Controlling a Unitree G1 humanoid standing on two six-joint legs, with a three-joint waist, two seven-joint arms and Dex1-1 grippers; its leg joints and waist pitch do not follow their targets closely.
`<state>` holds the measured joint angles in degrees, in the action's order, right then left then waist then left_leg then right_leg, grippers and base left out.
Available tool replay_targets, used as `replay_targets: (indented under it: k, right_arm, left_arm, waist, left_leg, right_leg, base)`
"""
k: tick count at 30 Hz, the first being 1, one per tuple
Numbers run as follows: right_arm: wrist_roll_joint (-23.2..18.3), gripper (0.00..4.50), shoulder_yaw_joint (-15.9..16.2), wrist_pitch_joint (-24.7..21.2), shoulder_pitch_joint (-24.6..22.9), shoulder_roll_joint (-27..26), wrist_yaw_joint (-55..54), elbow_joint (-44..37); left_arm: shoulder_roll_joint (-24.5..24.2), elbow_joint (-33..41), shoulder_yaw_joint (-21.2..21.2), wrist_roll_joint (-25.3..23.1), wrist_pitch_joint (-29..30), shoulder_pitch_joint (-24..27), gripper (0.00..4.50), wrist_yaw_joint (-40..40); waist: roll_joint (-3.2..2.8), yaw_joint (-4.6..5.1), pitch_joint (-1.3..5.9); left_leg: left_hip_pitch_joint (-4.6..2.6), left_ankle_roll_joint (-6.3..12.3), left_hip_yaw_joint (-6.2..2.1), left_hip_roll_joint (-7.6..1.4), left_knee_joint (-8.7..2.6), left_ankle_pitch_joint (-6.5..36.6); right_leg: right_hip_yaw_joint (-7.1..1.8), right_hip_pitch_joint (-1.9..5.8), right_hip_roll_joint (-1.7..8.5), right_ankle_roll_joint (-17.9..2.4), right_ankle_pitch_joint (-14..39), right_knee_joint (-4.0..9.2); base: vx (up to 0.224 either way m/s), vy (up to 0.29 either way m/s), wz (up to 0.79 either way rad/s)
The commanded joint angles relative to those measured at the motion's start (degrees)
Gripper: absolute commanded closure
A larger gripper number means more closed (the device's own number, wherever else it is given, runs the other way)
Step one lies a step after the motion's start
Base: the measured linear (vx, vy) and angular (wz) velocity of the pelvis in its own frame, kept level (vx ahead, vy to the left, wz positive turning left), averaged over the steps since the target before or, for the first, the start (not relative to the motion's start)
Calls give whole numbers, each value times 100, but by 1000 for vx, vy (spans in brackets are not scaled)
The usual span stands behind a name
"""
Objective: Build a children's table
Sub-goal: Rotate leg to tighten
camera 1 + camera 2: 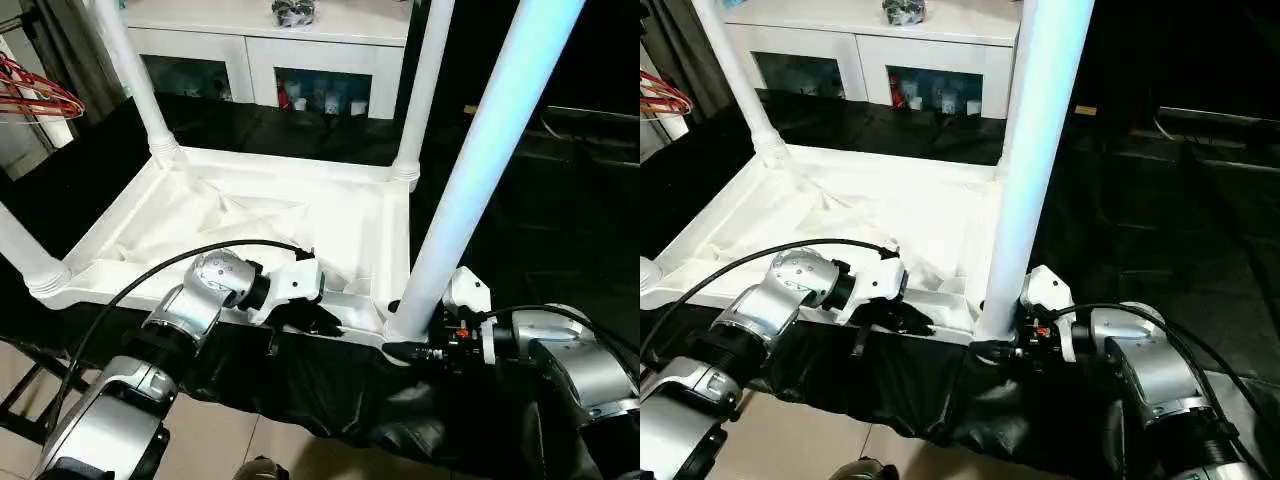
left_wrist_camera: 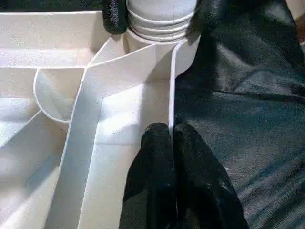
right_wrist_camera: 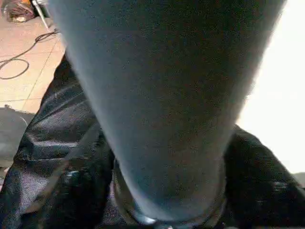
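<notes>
1. Four white tube legs stand up from the upturned table top (image 1: pixel 280 215), one at each corner socket; the near right leg (image 1: pixel 470 170) is the closest to us and rises out of the frame.
2. We see the top lying underside up on a desk draped in black cloth (image 1: pixel 330 390). It is smooth white plastic with raised ribs and a thin rim.
3. Our left gripper (image 2: pixel 171 138) has its black fingers pressed together on the near rim of the top, close to the near right socket.
4. Our right gripper (image 1: pixel 425 350) sits at the base of the near right leg; we cannot tell how wide it stands.
5. Beyond the desk stands a white cabinet (image 1: pixel 260 50) with glass doors.
</notes>
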<state>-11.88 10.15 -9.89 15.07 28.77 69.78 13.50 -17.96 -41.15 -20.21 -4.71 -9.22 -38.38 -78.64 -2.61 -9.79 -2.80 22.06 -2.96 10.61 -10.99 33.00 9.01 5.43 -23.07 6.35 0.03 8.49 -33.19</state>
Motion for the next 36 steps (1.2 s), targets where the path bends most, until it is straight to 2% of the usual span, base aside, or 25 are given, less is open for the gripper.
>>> replay_targets:
  k: [1,6,8,10,11,13,14,15,16,17,18,20,21,23,24,27,28,30,32,36]
  right_arm:
    - [-254,156,434,-68,-119,-95,496,-422]
    - [-259,179,355,-91,-170,-191,361,-457]
    - [-266,181,213,-90,-141,-376,36,-334]
    - [-278,181,126,-97,-116,-490,-164,-263]
    - [-253,182,-35,-64,-50,-717,-586,-86]
    - [-169,183,-181,-28,44,-967,-1085,131]
    - [-145,183,-219,-32,68,-1033,-1216,183]
    - [-101,183,-261,-5,104,-1137,-1411,271]
    - [-101,183,-261,-5,104,-1137,-1411,271]
    - [-33,184,-293,17,136,-1230,-1597,356]
    - [226,184,-338,112,249,-1501,-2204,658]
    - [436,184,-379,80,373,-1725,-2796,948]
    - [555,184,-432,63,469,-1867,-3190,1160]
    - [708,184,-555,100,644,-2111,-3885,1525]
    - [734,184,-625,98,719,-2211,-4163,1668]
    - [902,184,-708,350,921,-2503,-4874,2066]
    - [938,149,-699,379,937,-2524,-4951,2100]
    - [973,114,-725,505,1015,-2643,-5048,2246]
    - [998,111,-724,590,1083,-2730,-5044,2340]
    - [1079,73,-587,722,1094,-2712,-4909,2311]
  left_arm:
    - [-40,-27,116,46,-3,-253,450,265]
    - [55,4,138,56,33,-215,450,350]
    - [136,-12,175,62,99,-217,450,502]
    - [186,-27,190,47,156,-226,450,612]
    - [284,-67,213,8,242,-249,450,837]
    - [423,-121,245,-48,361,-292,450,1159]
    - [462,-136,256,-62,394,-305,450,1247]
    - [532,-161,269,-80,443,-325,450,1378]
    - [532,-161,269,-80,443,-325,450,1378]
    - [594,-180,276,-100,484,-343,450,1492]
    - [783,-215,286,-176,611,-391,450,1840]
    - [935,-251,305,-224,734,-438,450,2128]
    - [1016,-270,313,-259,791,-466,450,2316]
    - [1144,-302,326,-306,872,-505,450,2590]
    - [1193,-305,327,-321,899,-511,450,2674]
    - [1391,-326,331,-408,950,-510,450,3045]
    - [1406,-321,327,-411,950,-504,450,3063]
    - [1466,-257,319,-405,931,-440,450,3092]
    - [1474,-187,293,-394,862,-361,450,3039]
    - [1388,-72,272,-305,792,-252,450,2822]
  waist:
    - [107,9,408]
    - [102,-8,412]
    - [119,-6,412]
    - [108,-2,405]
    - [111,17,398]
    - [110,63,382]
    - [102,96,373]
    - [115,129,368]
    - [115,129,368]
    - [116,172,369]
    - [111,204,365]
    - [121,233,366]
    - [75,267,362]
    - [87,333,358]
    - [74,356,361]
    - [71,365,386]
    - [71,365,393]
    - [61,363,408]
    - [61,353,418]
    - [58,354,426]
  left_leg:
    - [-116,280,-79,-261,-385,1660]
    - [-116,272,-80,-264,-382,1630]
    - [-110,275,-80,-262,-383,1613]
    - [-102,264,-84,-258,-387,1637]
    - [-117,215,-83,-250,-395,1736]
    - [-104,123,-104,-235,-416,1858]
    - [-133,51,-112,-234,-425,1989]
    - [-141,14,-116,-223,-425,2060]
    - [-141,14,-116,-223,-425,2060]
    - [-121,17,-127,-220,-430,2058]
    - [-110,4,-123,-214,-430,2050]
    - [-122,-16,-133,-200,-430,2059]
    - [-133,-46,-130,-195,-429,2091]
    - [-140,-101,-141,-178,-432,2178]
    - [-146,-81,-138,-173,-427,2211]
    - [-138,-21,-125,-185,-425,2096]
    - [-124,7,-120,-182,-427,2028]
    - [-113,47,-109,-187,-418,1902]
    - [-109,100,-95,-185,-405,1776]
    - [-94,201,-91,-183,-396,1632]
  right_leg:
    - [-257,245,311,-1140,1796,351]
    - [-257,246,322,-1104,1847,357]
    - [-254,249,320,-1116,1822,354]
    - [-250,248,323,-1109,1875,358]
    - [-247,234,326,-1049,2085,383]
    - [-232,246,326,-983,2318,404]
    - [-226,217,332,-945,2484,429]
    - [-219,220,332,-885,2623,454]
    - [-219,220,332,-885,2623,454]
    - [-218,238,338,-842,2663,458]
    - [-218,223,337,-835,2664,464]
    - [-202,228,335,-789,2733,483]
    - [-210,201,328,-824,2699,485]
    - [-187,208,320,-819,2777,498]
    - [-191,205,319,-808,2789,511]
    - [-213,210,300,-872,2401,481]
    - [-216,225,292,-922,2212,461]
    - [-229,231,288,-1011,1887,418]
    - [-231,243,282,-1097,1610,389]
    - [-229,273,282,-1147,1420,360]
  base:
    - [0,0,0]
    - [0,0,0]
    - [0,0,0]
    - [0,0,0]
    - [0,0,0]
    - [0,0,0]
    - [0,0,0]
    - [0,0,0]
    - [0,0,0]
    - [0,0,0]
    - [0,0,0]
    - [0,0,0]
    - [0,0,0]
    - [0,0,0]
    - [0,0,0]
    - [0,0,0]
    - [0,0,0]
    - [0,0,0]
    - [0,0,0]
    - [0,0,0]
